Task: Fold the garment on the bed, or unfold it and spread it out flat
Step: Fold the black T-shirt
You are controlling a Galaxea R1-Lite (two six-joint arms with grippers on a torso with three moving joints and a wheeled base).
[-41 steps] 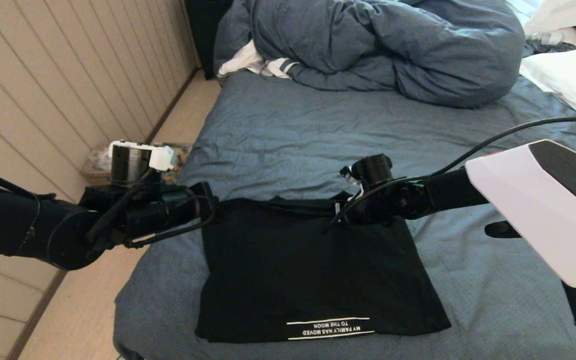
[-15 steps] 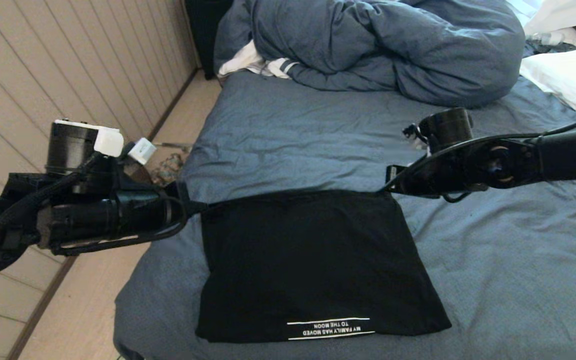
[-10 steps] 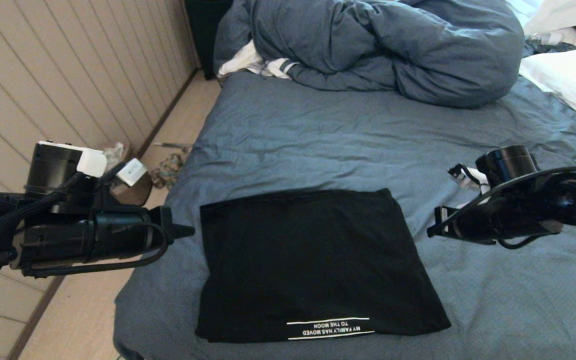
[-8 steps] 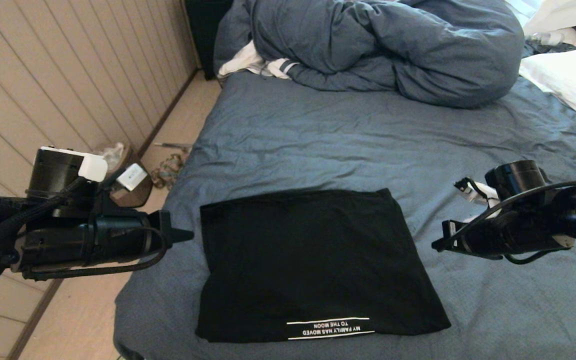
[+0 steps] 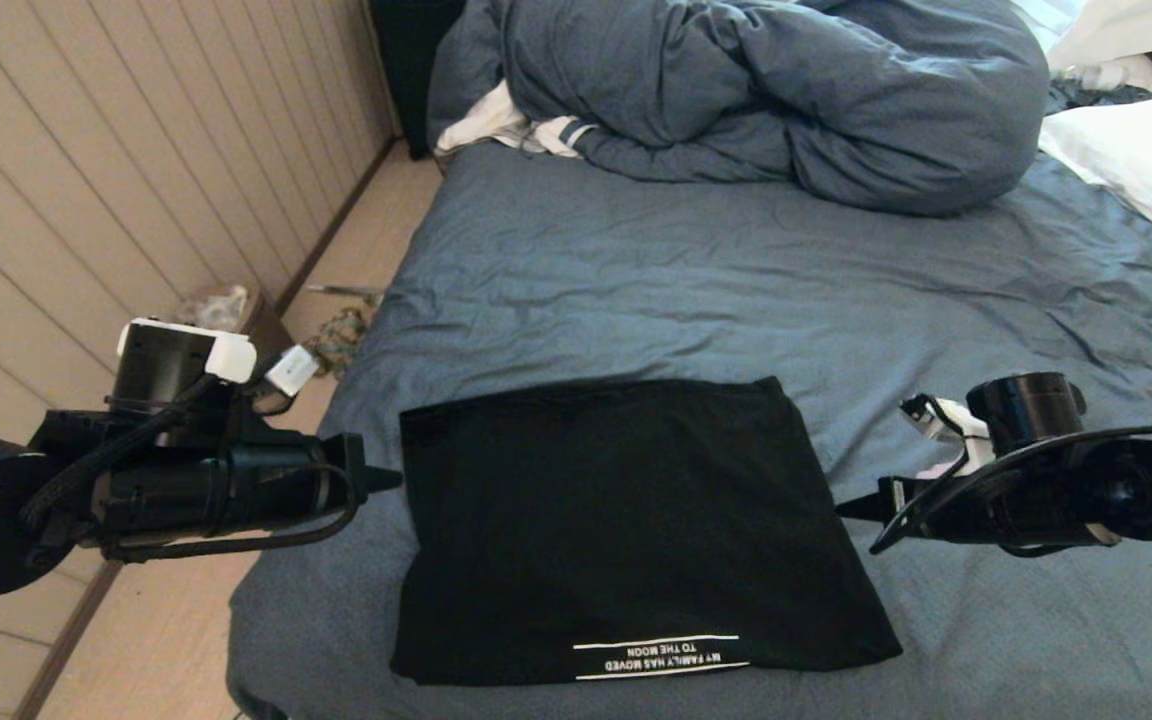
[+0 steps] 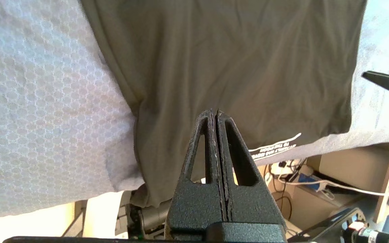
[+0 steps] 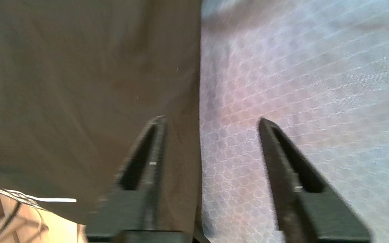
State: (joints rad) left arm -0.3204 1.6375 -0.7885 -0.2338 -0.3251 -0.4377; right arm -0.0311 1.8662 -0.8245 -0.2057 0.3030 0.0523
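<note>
The black garment (image 5: pixel 626 530) lies folded into a rough rectangle near the front edge of the bed (image 5: pixel 736 280), its white text at the near edge. My left gripper (image 5: pixel 386 480) hovers just off the garment's left edge, shut and empty; the left wrist view shows its closed tips (image 6: pixel 214 113) above the garment (image 6: pixel 231 67). My right gripper (image 5: pixel 851 510) sits just off the garment's right edge. In the right wrist view it (image 7: pixel 211 119) is open, straddling the garment's edge (image 7: pixel 113 84) above the sheet, holding nothing.
A bunched blue-grey duvet (image 5: pixel 756 90) and a white-and-striped cloth (image 5: pixel 506 125) lie at the bed's far end, with white pillows (image 5: pixel 1146 160) at the far right. A panelled wall and a floor strip with clutter (image 5: pixel 336 330) run along the left.
Both grippers let go of the garment's far corners and drew outward and nearer, down beside its left and right edges. The right gripper has opened. The garment lies still.
</note>
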